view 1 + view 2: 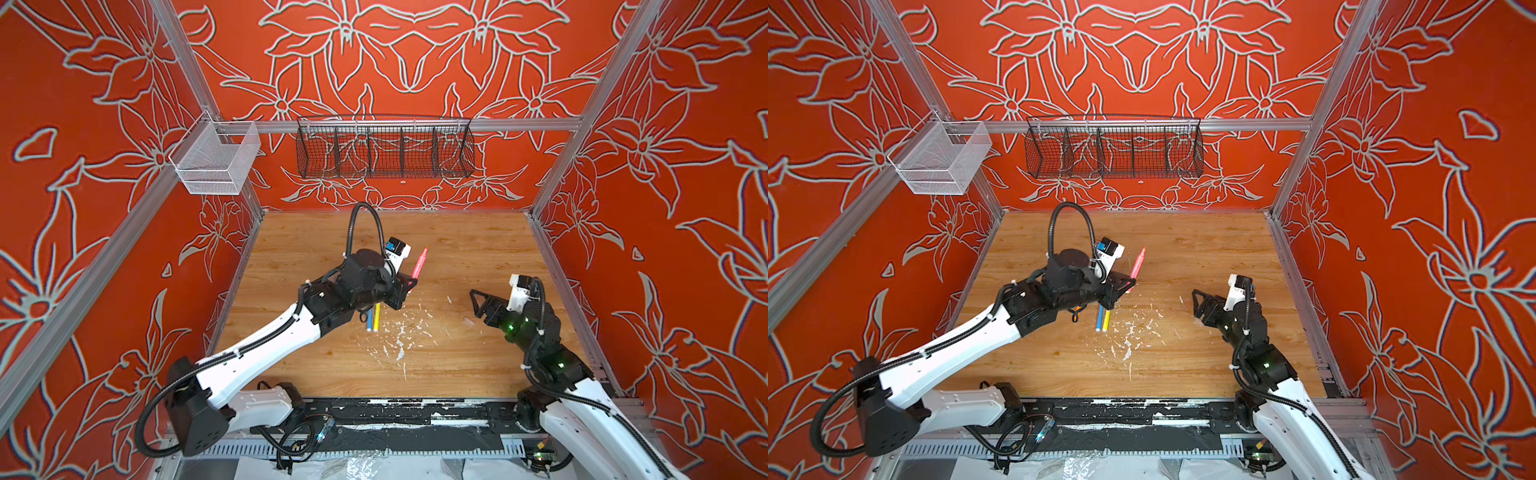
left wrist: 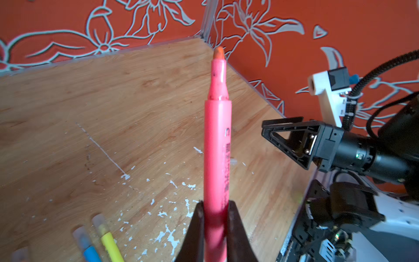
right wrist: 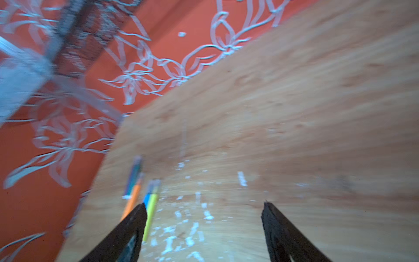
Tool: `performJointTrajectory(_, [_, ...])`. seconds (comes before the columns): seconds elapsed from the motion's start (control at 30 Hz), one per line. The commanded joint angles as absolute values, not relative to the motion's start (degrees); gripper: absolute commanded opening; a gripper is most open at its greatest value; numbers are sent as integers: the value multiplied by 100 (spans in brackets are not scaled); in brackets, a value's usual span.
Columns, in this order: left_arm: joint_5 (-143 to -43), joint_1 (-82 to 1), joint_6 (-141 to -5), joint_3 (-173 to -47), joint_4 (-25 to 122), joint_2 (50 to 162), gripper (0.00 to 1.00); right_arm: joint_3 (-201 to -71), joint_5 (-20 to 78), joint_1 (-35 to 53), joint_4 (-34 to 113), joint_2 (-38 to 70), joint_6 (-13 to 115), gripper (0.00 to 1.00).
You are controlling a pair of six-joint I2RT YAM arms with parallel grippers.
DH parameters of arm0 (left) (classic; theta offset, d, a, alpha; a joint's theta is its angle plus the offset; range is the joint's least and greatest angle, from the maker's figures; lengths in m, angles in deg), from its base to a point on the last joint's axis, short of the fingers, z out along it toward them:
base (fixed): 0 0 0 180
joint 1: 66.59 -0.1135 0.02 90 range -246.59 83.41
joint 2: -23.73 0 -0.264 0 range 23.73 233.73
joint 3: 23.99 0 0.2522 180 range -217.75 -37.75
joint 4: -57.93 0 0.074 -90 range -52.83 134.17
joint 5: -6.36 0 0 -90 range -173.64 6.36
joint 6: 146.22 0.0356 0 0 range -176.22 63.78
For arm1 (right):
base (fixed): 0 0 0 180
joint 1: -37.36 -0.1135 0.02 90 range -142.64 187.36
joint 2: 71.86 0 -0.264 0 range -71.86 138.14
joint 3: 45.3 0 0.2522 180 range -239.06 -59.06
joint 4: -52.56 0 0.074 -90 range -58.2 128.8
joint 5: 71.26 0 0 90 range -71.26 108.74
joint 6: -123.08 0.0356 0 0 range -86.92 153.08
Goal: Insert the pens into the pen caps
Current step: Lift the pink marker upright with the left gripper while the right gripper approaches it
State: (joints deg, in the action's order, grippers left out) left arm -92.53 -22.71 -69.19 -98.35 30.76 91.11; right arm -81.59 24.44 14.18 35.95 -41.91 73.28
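The left claw (image 2: 215, 205) is squeezed tight on the pink-red pen (image 2: 217, 136), near its back end. Most of the pen sticks out past the claw's tips, and its pointed tip faces away from the claw with no cap on it. In both top views this pen (image 1: 419, 262) is up in the air, tilted over the wooden table (image 1: 478, 249).

Just under the left claw lie the yellow pen (image 2: 111, 245) and the blue pen (image 2: 90, 251), side by side with a small gap between them. A cloudy clear cap (image 2: 98, 221) sits on the yellow one's end – the blue one has one too.

The right claw (image 3: 204, 206) is well apart from the left claw. Its jaws are wide and hold nothing. Its own camera view is blurry – an orange pen (image 3: 132, 202) shows beside the yellow and blue ones. White paint flecks (image 1: 399, 332) dot the wood between the two claws.
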Motion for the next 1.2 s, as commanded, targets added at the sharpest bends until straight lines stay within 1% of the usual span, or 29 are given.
performJointTrajectory(0.0, [-9594, -2249, -6761, -9402, 3651, 8713, 0, -8441, 3371, 733, 4718, -4291, 8010, 83])
performJointTrajectory(0.13, [-9533, -2250, -6659, -9312, 3531, 8436, 0, -8691, 3388, -94, 5527, -4040, 8073, 85])
performJointTrajectory(0.27, [-10173, -2247, -6533, -9286, 3529, 8307, 0, -9131, 3166, -831, 5881, -3225, 7815, 84])
performJointTrajectory(0.37, [-10228, -2229, -6490, -9307, 3458, 8323, 0, -9488, 3043, -1142, 6007, -2571, 7619, 81])
performJointTrajectory(0.53, [-10280, -2203, -6374, -9330, 3388, 8347, 0, -9818, 2648, -1259, 6031, -2062, 7520, 74])
performJointTrajectory(0.67, [-10319, -2177, -6301, -9362, 3315, 8367, 0, -9964, 2485, -1257, 6064, -1896, 7516, 65])
performJointTrajectory(0.8, [-10163, -2151, -6248, -9378, 3237, 8350, 0, -10017, 2371, -1259, 6060, -1834, 7485, 58])
performJointTrajectory(0.9, [-9941, -2133, -6188, -9417, 3134, 8383, 0, -10028, 2314, -1258, 6060, -1814, 7495, 51])
performJointTrajectory(0.97, [-9935, -2127, -6159, -9426, 3125, 8415, 0, -10062, 2344, -1263, 6054, -1783, 7514, 42])
performJointTrajectory(1.0, [-9941, -2125, -6158, -9435, 3116, 8429, 0, -10080, 2374, -1269, 6042, -1773, 7522, 38])
performJointTrajectory(1.07, [-9959, -2115, -6158, -9452, 3103, 8446, 0, -10124, 2434, -1272, 6004, -1729, 7533, 24])
performJointTrajectory(1.17, [-9995, -2098, -6153, -9453, 3110, 8438, 0, -10128, 2437, -1276, 5969, -1702, 7573, 9])
